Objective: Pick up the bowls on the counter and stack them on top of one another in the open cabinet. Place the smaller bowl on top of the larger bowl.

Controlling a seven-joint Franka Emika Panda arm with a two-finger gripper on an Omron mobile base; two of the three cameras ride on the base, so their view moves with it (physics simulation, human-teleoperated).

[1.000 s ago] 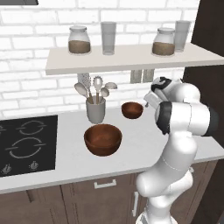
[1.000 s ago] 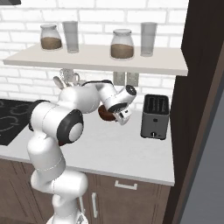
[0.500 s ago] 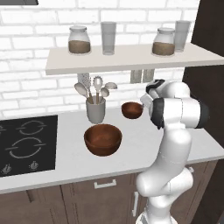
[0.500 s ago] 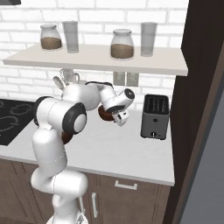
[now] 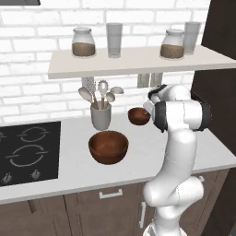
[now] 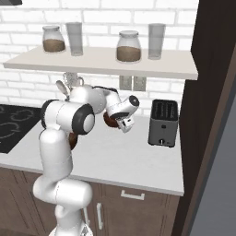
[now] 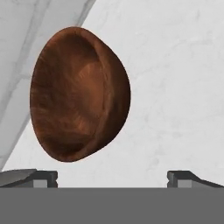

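Note:
The smaller bowl appears tilted just ahead of my gripper, which is open, with one fingertip at each lower corner and nothing between them. It sits on the counter near the wall, and my gripper is close on its right. From the right base view the smaller bowl is partly hidden behind my hand. The larger bowl rests on the counter in front of the grey utensil cup. The open cabinet hangs above.
Two jars and two glasses stand on the shelf. A toaster sits on the counter to the right. The black cooktop lies at the left. A dark tall cabinet bounds the right side.
The arm has turned and brought the hand a little closer to the smaller bowl. Both bowls have stayed where they were.

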